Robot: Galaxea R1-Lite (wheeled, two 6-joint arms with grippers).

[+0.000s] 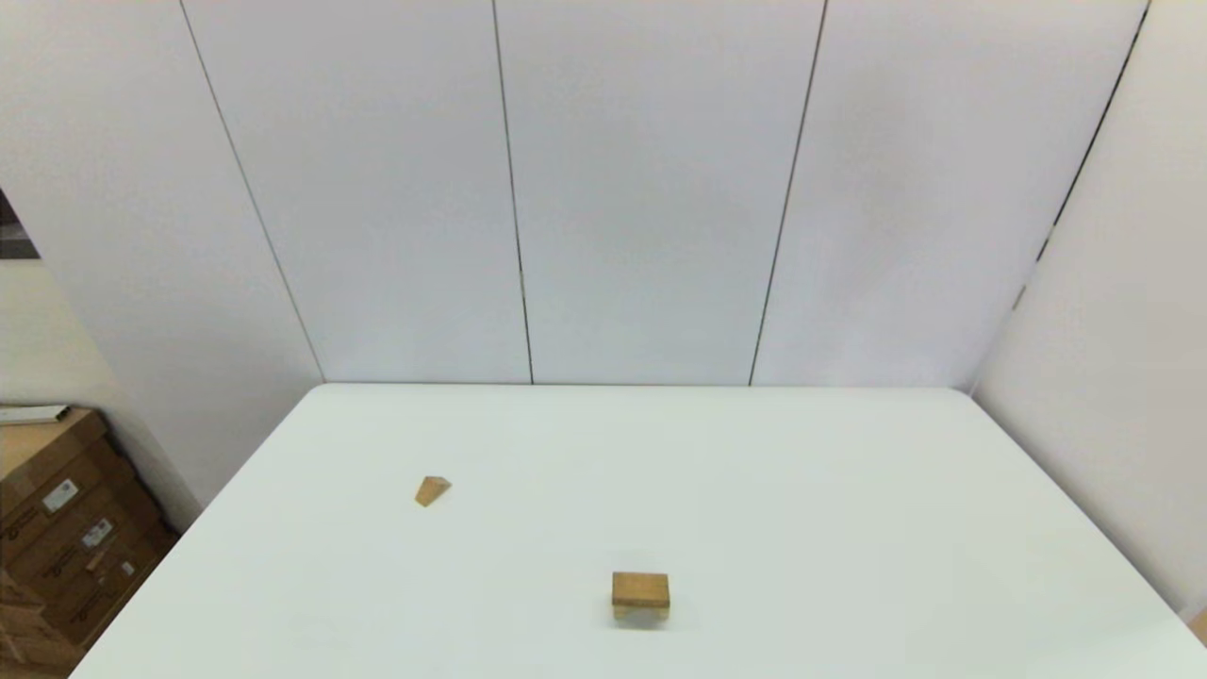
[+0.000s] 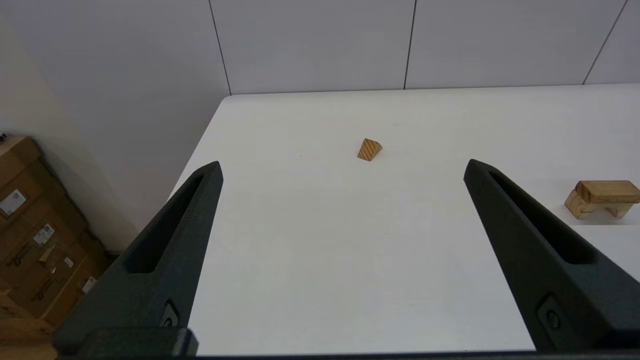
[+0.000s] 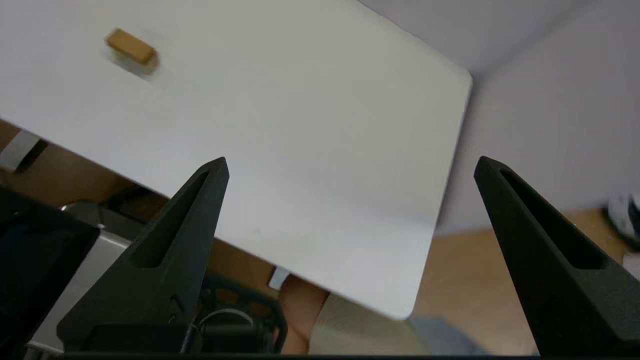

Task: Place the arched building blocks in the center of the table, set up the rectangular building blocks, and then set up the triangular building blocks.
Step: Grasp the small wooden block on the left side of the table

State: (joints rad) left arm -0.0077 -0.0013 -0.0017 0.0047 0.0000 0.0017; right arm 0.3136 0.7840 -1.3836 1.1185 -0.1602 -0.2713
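The rectangular block (image 1: 640, 589) lies flat on top of the arched block (image 1: 640, 613), near the middle of the table's (image 1: 849, 490) near edge. The triangular block (image 1: 433, 490) rests alone toward the left edge, well apart from the stack. The left gripper (image 2: 342, 170) hovers above the table, fingers spread wide and empty, facing the wedge. The right gripper (image 3: 350, 167) is in motion off the table's right near corner, likewise spread and empty. Risk: the wedge's sloped faces may slip from the pads during pinching. Setting it down off-centre may shift the slab on the arch.
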